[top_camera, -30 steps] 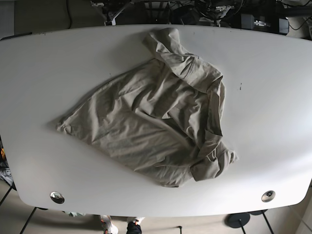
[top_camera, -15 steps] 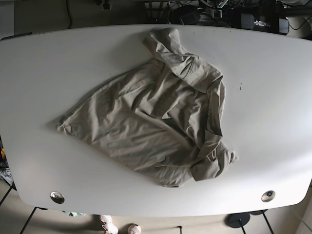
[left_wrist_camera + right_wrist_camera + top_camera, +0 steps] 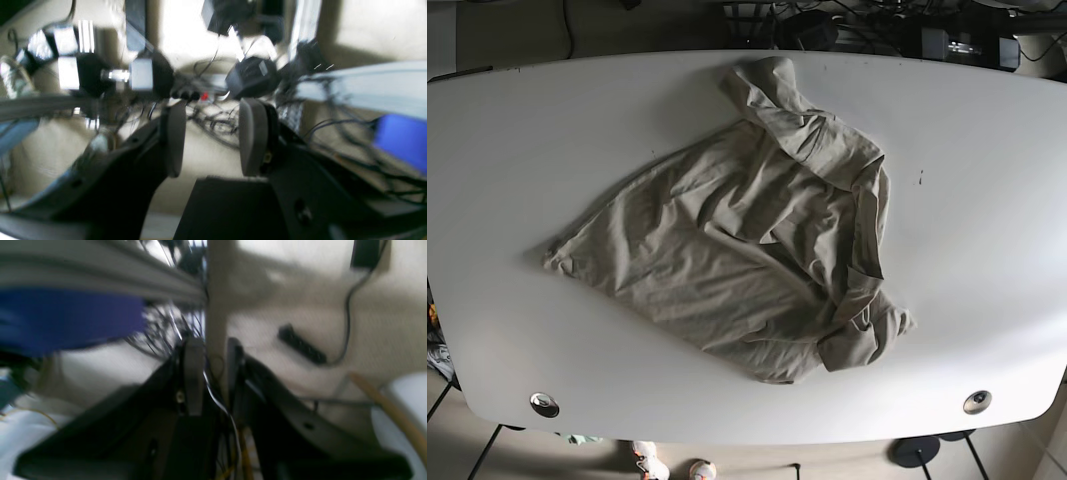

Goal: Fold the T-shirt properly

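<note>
A crumpled beige T-shirt (image 3: 747, 230) lies spread across the middle of the white table (image 3: 517, 130), with one bunched sleeve at the far edge and another at the near right. Neither gripper shows in the base view. In the left wrist view my left gripper (image 3: 211, 136) is open and empty, pointing at cables and gear off the table. In the right wrist view my right gripper (image 3: 215, 373) has its jaws a small way apart and holds nothing, with a pale post behind it. Both wrist views are blurred.
Two round metal grommets sit near the table's front edge, one on the left (image 3: 544, 404) and one on the right (image 3: 976, 402). Dark equipment and cables (image 3: 877, 25) lie beyond the far edge. A black power strip (image 3: 302, 348) lies on the floor.
The arm parts seen at the top edge of the base view a second ago have gone out of view. The T-shirt has not moved.
</note>
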Controlling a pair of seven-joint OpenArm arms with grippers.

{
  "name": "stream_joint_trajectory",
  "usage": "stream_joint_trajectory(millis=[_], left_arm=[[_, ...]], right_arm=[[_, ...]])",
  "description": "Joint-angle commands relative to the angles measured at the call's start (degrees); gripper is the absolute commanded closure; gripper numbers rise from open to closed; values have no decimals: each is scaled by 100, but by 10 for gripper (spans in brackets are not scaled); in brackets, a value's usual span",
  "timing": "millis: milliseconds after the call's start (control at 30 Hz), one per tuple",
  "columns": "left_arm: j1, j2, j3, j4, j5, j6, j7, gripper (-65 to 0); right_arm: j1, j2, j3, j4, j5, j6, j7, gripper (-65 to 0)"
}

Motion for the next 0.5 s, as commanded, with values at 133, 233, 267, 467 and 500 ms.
stream_joint_trajectory(millis=[133, 233, 267, 467, 500], left_arm=[[1127, 2, -11, 1274, -56, 42, -88, -232], [1592, 72, -3, 1872, -539, 34, -88, -232], [1759, 63, 59, 2074, -662, 34, -88, -232], [2319, -25, 68, 3357, -961, 34, -88, -232], [2319, -25, 68, 3542, -961, 34, -88, -232]], right_arm=[[-1120, 303, 13, 1715, 23, -279, -222, -116], [-1542, 329, 189, 2287, 23, -279, -222, -116], [-1683, 294, 320, 2463, 23, -279, -222, -116], [-2202, 311, 707, 3588, 23, -271, -222, -116], [-2272, 311, 751, 3764, 23, -271, -222, -116]])
